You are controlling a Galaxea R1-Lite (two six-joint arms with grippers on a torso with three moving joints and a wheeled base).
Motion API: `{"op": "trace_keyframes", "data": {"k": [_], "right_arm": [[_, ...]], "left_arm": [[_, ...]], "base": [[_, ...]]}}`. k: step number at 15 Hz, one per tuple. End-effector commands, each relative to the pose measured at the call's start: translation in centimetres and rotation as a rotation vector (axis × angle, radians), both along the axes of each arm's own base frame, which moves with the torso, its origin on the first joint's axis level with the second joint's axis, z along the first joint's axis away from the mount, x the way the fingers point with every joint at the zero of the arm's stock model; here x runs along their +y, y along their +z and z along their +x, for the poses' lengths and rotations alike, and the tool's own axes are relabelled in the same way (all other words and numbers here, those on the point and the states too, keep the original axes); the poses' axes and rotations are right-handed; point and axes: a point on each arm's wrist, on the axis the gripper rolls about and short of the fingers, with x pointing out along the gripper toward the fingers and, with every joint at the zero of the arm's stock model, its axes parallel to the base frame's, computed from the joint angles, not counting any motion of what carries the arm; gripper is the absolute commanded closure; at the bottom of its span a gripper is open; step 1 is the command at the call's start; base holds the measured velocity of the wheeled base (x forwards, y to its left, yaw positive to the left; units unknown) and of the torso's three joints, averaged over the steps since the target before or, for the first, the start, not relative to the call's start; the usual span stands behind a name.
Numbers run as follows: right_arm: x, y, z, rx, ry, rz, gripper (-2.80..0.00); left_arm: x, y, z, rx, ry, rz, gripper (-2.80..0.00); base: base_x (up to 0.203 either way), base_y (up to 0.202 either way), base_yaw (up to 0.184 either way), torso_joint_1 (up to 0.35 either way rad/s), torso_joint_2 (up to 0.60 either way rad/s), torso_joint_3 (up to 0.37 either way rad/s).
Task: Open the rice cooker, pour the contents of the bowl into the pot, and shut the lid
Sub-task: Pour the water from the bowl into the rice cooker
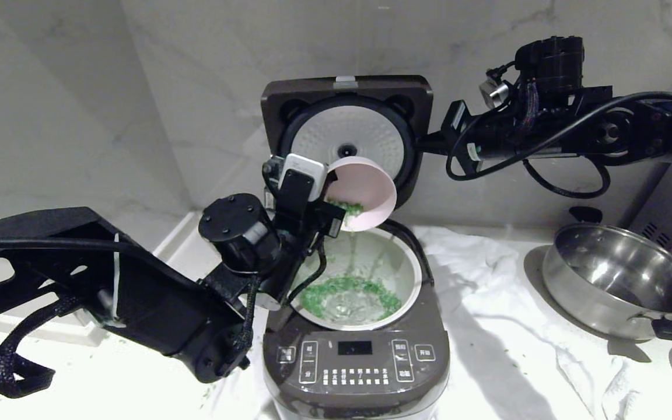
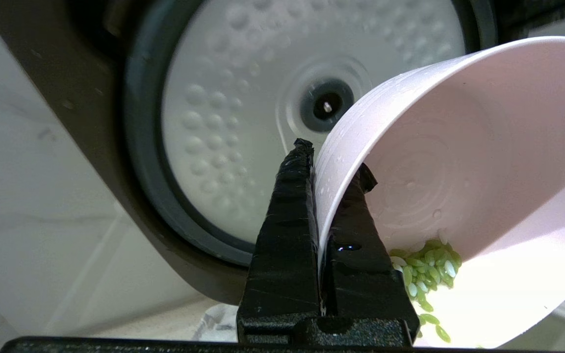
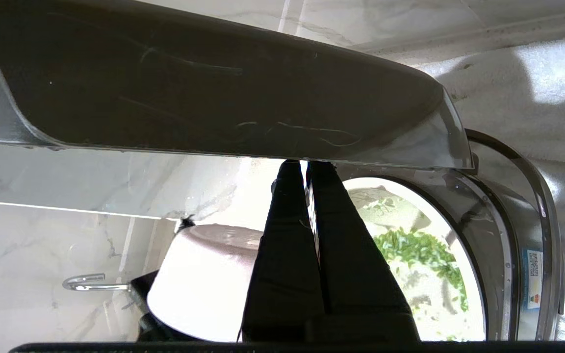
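Cooker: the rice cooker (image 1: 356, 361) is a large brown-grey rounded body standing on a white cloth (image 1: 505, 350), with a front panel of white-marked buttons and a small dark display.
Lid: the lid (image 1: 347, 125) stands raised at the back against the marble wall, its underside facing forward; that underside carries a white dimpled disc ringed by a dark gasket, with a small round fitting at its centre.
Pot: the pot (image 1: 409, 268) sits inside the cooker, round, white to pale green, with a smooth rim; clear water lies in it.
Bowl: the bowl (image 1: 365, 195) is small, pale pink outside and inside, tipped steeply over the back left of the pot, in front of the lid's disc.
Contents: the contents (image 1: 347, 291) are tiny bright green grain-like bits; most float in a loose ring in the pot's water, and a small clump clings at the bowl's low edge.
Left gripper: the left gripper (image 2: 322, 196) is clamped on the bowl's rim, one black finger outside the wall and one inside.
Right gripper: the right gripper (image 3: 307, 169) has its fingers pressed together, tips against the lid's right edge.
Pan: a shiny steel pan (image 1: 619, 286) with black handles rests on the cloth well to the cooker's right.
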Motion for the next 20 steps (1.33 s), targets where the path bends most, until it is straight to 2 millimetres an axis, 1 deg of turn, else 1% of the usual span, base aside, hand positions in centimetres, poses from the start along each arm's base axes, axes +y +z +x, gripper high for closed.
{"op": "trace_keyframes", "data": {"k": [1,4,6,8,9,11,14,17,20], "right_arm": [[0.1,0.3,-0.3,-0.003,0.005,0.006,0.0],[0.1,0.7,-0.7,-0.013,0.007,0.009,0.0],[0.0,1.1,-1.1,-0.014,0.007,0.014,0.0],[0.1,1.5,-1.4,-0.004,0.004,0.035,0.0],[0.1,1.4,-1.7,0.001,0.006,0.036,0.0],[0.2,1.9,-2.7,-0.002,0.016,0.039,0.0],[0.0,3.0,-4.8,-0.018,0.03,0.044,0.0],[-0.2,4.0,-7.9,-0.033,0.054,0.047,0.0],[-0.6,4.7,-11.0,-0.046,0.075,0.052,0.0]], "left_arm": [[0.1,0.2,-0.3,-0.006,0.002,-0.006,0.0],[0.2,0.1,-0.3,0.001,0.004,-0.007,0.0],[0.6,-0.7,-0.5,0.03,0.009,0.007,0.0],[1.7,-0.9,0.2,0.049,0.049,-0.006,0.0],[2.3,-0.5,0.4,0.046,0.079,-0.023,0.0],[3.2,-0.2,0.8,0.137,0.101,-0.049,0.0],[4.8,0.3,1.3,0.319,0.126,-0.085,0.0],[6.4,0.9,1.2,0.502,0.166,-0.116,0.0],[8.7,2.6,0.8,0.61,0.216,-0.186,0.0]], "base": [[0.0,0.0,0.0,0.0,0.0,0.0],[0.0,0.0,0.0,0.0,0.0,0.0],[0.0,0.0,0.0,0.0,0.0,0.0],[0.0,0.0,0.0,0.0,0.0,0.0],[0.0,0.0,0.0,0.0,0.0,0.0],[0.0,0.0,0.0,0.0,0.0,0.0],[0.0,0.0,0.0,0.0,0.0,0.0],[0.0,0.0,0.0,0.0,0.0,0.0],[0.0,0.0,0.0,0.0,0.0,0.0]]}}
